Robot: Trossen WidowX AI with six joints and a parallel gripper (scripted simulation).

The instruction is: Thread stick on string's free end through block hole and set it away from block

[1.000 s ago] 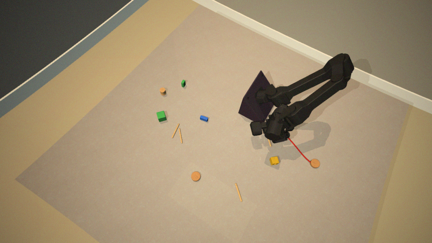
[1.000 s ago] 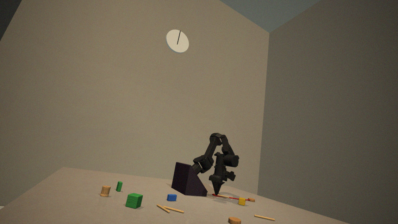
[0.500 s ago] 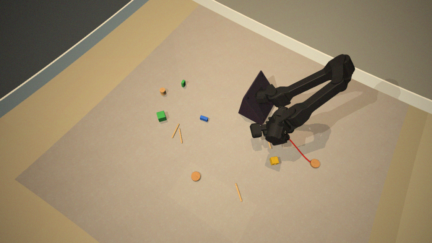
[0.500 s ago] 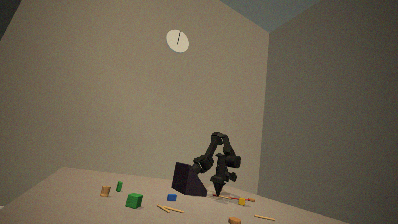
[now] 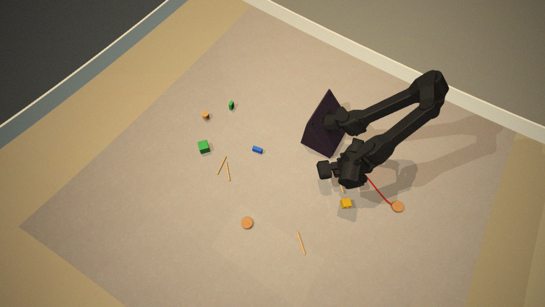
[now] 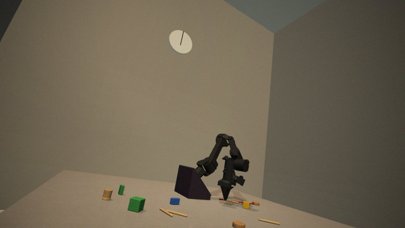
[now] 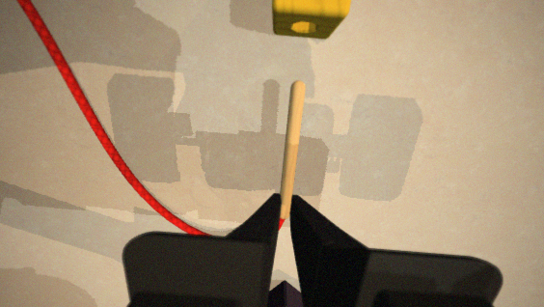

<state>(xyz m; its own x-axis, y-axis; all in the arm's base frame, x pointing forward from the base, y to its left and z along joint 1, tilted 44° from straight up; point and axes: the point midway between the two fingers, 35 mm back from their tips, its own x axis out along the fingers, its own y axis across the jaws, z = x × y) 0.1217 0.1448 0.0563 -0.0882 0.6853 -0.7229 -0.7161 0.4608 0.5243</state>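
Observation:
My gripper (image 7: 285, 201) (image 6: 225, 199) is shut on the string's wooden stick (image 7: 292, 140) (image 6: 234, 201) (image 5: 342, 188), near the stick's string end. The stick points forward, a little above the table, its tip short of the block. The yellow block (image 7: 311, 14) (image 5: 346, 203) (image 6: 246, 205) stands on the table with a hole in the side facing the stick. The red string (image 7: 98, 130) (image 5: 377, 190) runs from the gripper in a curve, beside the block, to the round wooden button (image 5: 397, 206) (image 6: 256, 203). In the top view the arm hides the fingertips.
A loose stick (image 5: 301, 243) (image 6: 268, 221) and a second round button (image 5: 247, 222) (image 6: 238, 224) lie beyond the block. Farther off are two more sticks, a blue block (image 5: 257, 149), a green cube (image 5: 203, 146), a small green block (image 5: 231, 105) and a wooden cylinder (image 5: 205, 115).

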